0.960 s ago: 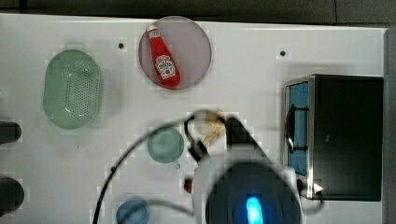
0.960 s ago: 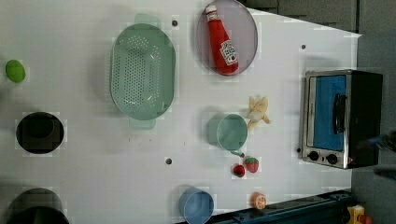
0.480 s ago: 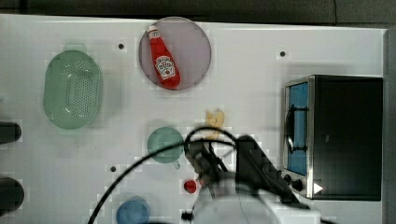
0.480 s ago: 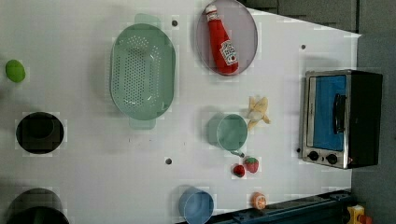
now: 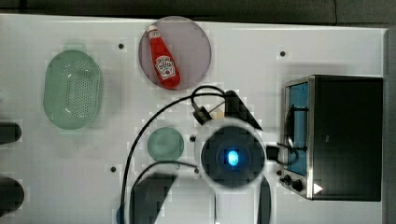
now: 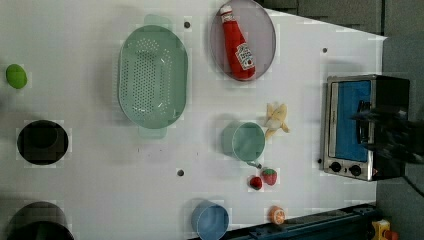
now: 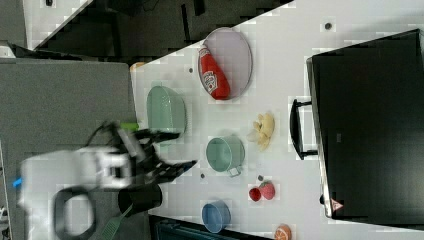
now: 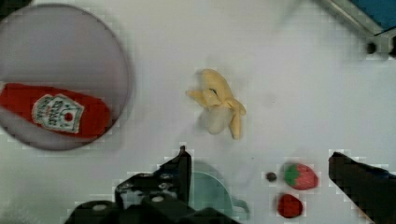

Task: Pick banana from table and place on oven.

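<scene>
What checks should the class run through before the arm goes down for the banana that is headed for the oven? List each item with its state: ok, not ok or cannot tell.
1. Gripper open and empty: ok; the jaws stand wide with nothing between them.
2. Banana free on the table: ok; it lies partly peeled, touching nothing.
3. Room around the banana: ok; the green cup, the plate with the ketchup bottle and the strawberries all lie apart from it.
4. Oven top bare: ok in the right view.
5. Gripper centred over the banana: ok; in the wrist view the banana lies near the middle.
</scene>
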Controlling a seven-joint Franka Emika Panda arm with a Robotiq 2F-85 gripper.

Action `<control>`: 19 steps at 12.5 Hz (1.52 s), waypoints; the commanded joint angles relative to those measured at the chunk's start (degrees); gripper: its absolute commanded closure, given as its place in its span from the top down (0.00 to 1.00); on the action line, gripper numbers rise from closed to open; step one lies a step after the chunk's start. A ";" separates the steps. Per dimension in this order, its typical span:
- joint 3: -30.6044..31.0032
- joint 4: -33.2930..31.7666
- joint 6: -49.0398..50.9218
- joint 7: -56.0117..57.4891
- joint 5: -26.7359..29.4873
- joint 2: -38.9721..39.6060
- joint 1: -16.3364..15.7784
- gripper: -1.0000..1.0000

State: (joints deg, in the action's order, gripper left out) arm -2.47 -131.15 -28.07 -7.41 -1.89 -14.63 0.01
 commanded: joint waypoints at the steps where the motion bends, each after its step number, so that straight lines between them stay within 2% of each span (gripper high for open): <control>1: -0.42 -5.27 -7.96 -1.65 0.20 5.45 0.78 1.00; 5: -1.39 -8.26 -20.49 -1.51 0.20 15.35 0.82 1.00; 14: -1.92 -9.62 -41.17 -1.51 0.21 34.06 0.97 1.00; 15: -1.92 -9.87 -43.33 -1.51 0.21 35.11 0.99 0.96; 19: -1.77 -10.80 -47.55 -1.52 0.22 35.81 0.99 0.48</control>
State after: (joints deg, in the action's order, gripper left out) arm -4.56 -142.79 -76.60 -7.55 -0.67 23.05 -0.27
